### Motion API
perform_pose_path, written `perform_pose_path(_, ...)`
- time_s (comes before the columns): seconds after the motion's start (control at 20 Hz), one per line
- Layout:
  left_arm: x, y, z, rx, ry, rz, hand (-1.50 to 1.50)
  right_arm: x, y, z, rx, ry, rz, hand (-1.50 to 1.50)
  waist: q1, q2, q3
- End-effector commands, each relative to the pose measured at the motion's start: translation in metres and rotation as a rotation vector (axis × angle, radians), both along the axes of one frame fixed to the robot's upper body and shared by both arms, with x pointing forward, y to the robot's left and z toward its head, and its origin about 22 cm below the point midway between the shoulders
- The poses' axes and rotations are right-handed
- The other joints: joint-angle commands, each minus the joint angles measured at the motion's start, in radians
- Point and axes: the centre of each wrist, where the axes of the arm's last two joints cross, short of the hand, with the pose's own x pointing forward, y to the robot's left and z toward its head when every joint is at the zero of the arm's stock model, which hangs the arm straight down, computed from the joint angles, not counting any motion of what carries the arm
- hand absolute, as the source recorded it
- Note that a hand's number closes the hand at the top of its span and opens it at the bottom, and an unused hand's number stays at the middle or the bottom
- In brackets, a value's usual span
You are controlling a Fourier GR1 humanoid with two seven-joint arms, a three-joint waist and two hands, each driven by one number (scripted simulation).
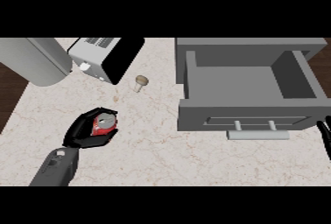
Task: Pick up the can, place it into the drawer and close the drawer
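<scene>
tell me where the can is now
In the head view the can is left of centre, inside the curled left hand, below the mushroom and left of the open drawer.

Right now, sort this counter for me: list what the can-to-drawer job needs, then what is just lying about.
Job: can, held in left hand; open drawer; right hand, resting at the right edge.
Lying about: toaster; mushroom; grey cylinder.
</scene>
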Motion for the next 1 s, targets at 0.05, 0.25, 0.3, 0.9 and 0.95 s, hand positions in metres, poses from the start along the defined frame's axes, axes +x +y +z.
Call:
perform_pose_path(0.05, 0.004, -0.009, 0.008, -0.070, 0.016, -0.051, 1.50, 0.001, 0.006, -0.007, -0.006, -0.012, 0.005, -1.50, 0.003, 0.000, 0.000)
perform_pose_path(0.25, 0.014, -0.014, 0.031, -0.075, -0.004, -0.082, 1.50, 0.003, -0.001, 0.001, 0.008, -0.026, -0.024, -1.50, 0.003, 0.000, 0.000)
perform_pose_path(0.3, 0.000, -0.005, 0.012, -0.066, -0.013, 0.035, 1.50, 0.012, 0.001, 0.008, 0.002, -0.024, -0.010, -1.50, 0.003, 0.001, -0.001)
perform_pose_path(0.9, 0.018, -0.041, 0.065, -0.112, -0.105, 0.395, 1.50, -0.023, -0.009, 0.009, 0.022, -0.003, -0.007, -1.50, 0.001, -0.001, 0.000)
perform_pose_path(0.95, 0.019, -0.040, 0.066, -0.108, -0.105, 0.391, 1.50, -0.023, -0.001, -0.005, 0.018, 0.002, -0.023, -1.50, 0.000, -0.001, 0.000)
